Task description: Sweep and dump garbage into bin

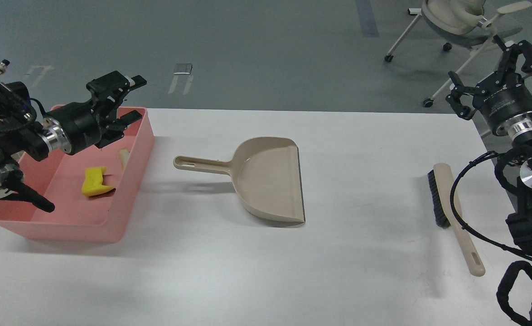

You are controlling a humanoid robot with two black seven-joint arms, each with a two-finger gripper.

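Garbage lies inside the pink bin (132,149) at the far left of the white counter (266,271): the yellow sponge chunk (94,181) rests on the bin floor near the right wall, and the thin whitish slice (123,158) leans just beyond it against that same wall. Above the bin's back half hangs the left hand (125,102), empty, its two fingers spread apart and pointing to the right. To the right of the bin, apart from it, the beige dustpan (266,181) lies flat in the middle of the counter, its handle pointing left toward the bin and its dark straight lip facing right. Well to the right of that, the beige brush (452,203) lies near the counter's right edge, black bristles facing left, handle running toward the near edge. The right hand (490,77) is raised beyond the counter's far right corner, empty, with its fingers held wide apart.
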